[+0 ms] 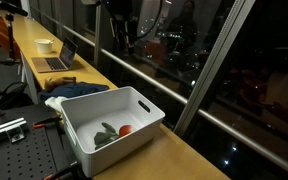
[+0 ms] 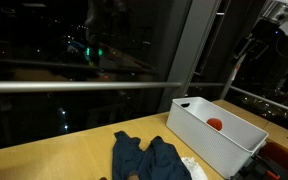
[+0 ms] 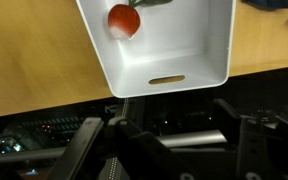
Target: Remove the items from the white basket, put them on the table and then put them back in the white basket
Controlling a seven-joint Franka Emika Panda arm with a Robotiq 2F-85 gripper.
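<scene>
The white basket (image 1: pixel 134 104) (image 2: pixel 199 128) (image 3: pixel 209 55) stands on the tan wooden table (image 1: pixel 184 155) (image 2: pixel 64 160) (image 3: pixel 34 70). A red radish with grey-green leaves lies inside it. A dark blue cloth (image 1: pixel 79 91) (image 2: pixel 144 158) lies on the table beside the basket, with a white cloth (image 2: pixel 190 166) next to it. My gripper (image 1: pixel 125 38) (image 3: pixel 169 135) hangs high above the basket's window-side end, open, with nothing between its fingers (image 3: pixel 84 140).
A laptop (image 1: pixel 54 62) and a white bowl (image 1: pixel 44 45) sit farther along the table. A dark window with a metal rail (image 2: pixel 84 86) runs along the table's far edge. A grey perforated board (image 1: pixel 14 150) lies off the table's other side.
</scene>
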